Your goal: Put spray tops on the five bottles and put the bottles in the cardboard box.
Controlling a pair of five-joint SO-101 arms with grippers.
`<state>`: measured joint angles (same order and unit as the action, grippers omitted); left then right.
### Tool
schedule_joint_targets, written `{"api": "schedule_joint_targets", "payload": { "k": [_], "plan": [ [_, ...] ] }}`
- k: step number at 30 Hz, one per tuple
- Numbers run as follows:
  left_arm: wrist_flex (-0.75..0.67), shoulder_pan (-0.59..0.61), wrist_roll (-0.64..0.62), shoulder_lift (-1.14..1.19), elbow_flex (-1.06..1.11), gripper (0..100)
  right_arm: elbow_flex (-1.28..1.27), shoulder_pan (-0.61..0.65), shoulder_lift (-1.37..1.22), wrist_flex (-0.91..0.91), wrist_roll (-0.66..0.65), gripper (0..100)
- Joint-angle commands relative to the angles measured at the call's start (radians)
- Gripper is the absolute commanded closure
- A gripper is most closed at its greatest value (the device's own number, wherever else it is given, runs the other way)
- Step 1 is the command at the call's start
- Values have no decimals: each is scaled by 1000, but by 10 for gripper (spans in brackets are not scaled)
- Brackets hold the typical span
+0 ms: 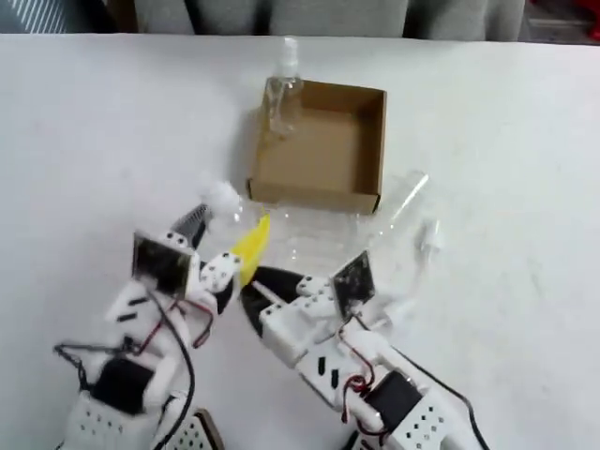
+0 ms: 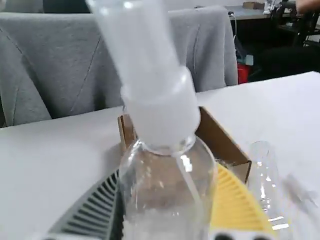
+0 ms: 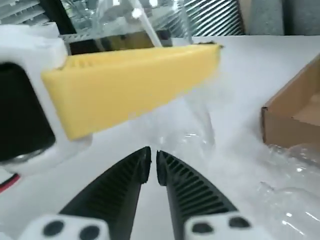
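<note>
The bottle [image 2: 165,200] low in the left wrist view is clear, glossy plastic, and its spray top [image 2: 150,85] is frosted white plastic. The cardboard box [image 1: 323,155] is matt brown. The table [image 1: 103,122] is smooth matt white, and the chair cover [image 2: 45,65] at upper left is grey cloth.

I'm looking over a white table [image 1: 525,141], evenly lit. Grey fabric chairs [image 2: 55,65] line its far edge, and I catch slatted blinds [image 3: 215,17] beyond.
</note>
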<state>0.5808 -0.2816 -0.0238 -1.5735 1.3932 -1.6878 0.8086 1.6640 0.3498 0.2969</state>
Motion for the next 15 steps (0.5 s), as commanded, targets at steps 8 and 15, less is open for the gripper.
{"api": "schedule_joint_targets", "payload": {
  "k": [8, 15],
  "plan": [
    [-183, 36, -17, 642, -448, 978, 5, -225, 137, 337, 0, 981],
    [-583, 35, -124, 866, -466, 978, 3, -463, 136, 437, 0, 981]
  ]
}}
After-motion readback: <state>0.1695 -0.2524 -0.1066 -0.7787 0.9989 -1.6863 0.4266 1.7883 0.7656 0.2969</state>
